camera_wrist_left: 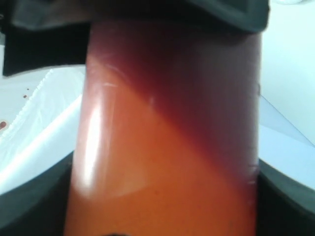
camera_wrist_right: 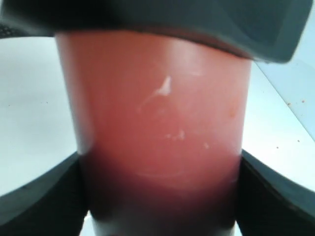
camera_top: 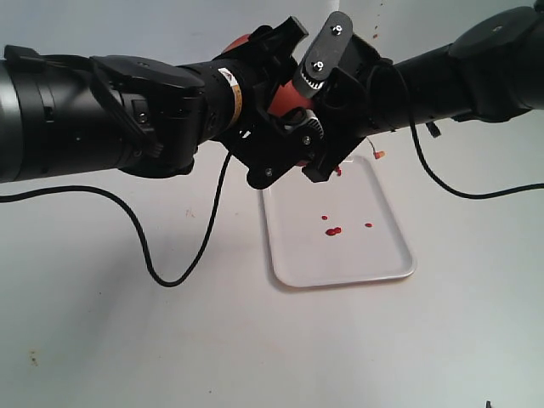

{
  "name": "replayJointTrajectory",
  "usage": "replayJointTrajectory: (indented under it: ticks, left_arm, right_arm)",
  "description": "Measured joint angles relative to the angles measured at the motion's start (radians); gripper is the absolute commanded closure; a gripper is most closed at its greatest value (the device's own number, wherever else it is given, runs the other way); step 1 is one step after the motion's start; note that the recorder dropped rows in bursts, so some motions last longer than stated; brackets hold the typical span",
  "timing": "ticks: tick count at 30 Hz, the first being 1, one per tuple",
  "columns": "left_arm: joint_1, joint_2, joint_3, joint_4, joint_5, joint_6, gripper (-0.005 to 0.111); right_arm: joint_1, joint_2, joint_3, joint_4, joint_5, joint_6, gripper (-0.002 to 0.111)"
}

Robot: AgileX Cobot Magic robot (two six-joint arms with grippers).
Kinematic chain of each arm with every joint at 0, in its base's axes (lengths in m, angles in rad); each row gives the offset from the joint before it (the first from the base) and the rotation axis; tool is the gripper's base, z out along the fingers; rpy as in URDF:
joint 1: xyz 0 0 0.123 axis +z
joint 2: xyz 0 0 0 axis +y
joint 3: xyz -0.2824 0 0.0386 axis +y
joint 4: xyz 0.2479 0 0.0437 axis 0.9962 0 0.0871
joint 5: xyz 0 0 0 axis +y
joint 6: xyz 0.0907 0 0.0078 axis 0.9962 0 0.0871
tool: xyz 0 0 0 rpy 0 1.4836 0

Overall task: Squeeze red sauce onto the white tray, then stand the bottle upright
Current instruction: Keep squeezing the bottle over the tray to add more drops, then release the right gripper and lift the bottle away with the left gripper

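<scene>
The bottle (camera_top: 286, 100) hangs in the air over the far end of the white tray (camera_top: 387, 255), mostly hidden by both grippers. My left gripper (camera_top: 274, 110) and right gripper (camera_top: 330, 106) are each shut on its body from opposite sides. Up close, the translucent red wall (camera_wrist_left: 167, 147) fills the left wrist view between the left gripper's (camera_wrist_left: 165, 216) black fingers (camera_wrist_left: 29, 201). The same wall (camera_wrist_right: 162, 123) sits between the right gripper's (camera_wrist_right: 160, 201) fingers (camera_wrist_right: 275, 191). Small drops of red sauce (camera_top: 333, 230) lie on the tray. The small tethered cap (camera_top: 378, 155) dangles beside the right gripper.
A black cable (camera_top: 161, 263) loops over the light table left of the tray. Another cable (camera_top: 442, 183) hangs from the right arm past the tray's far right corner. Faint reddish specks (camera_top: 375, 34) mark the back wall.
</scene>
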Motion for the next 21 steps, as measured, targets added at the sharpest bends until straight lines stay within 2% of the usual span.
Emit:
replayJointTrajectory:
  ticks: [16,19,21]
  left_arm:
    - [0.000,0.000,0.000,-0.008,-0.001,0.002,0.107]
    - [0.000,0.000,0.000,-0.010,-0.001,0.002,0.107]
    - [0.000,0.000,0.000,-0.012,-0.001,0.002,0.107]
  right_arm:
    - [0.000,0.000,0.000,-0.002,0.000,0.000,0.107]
    - [0.000,0.000,0.000,-0.002,0.000,0.000,0.099]
    - [0.000,0.000,0.000,-0.002,0.000,0.000,0.082]
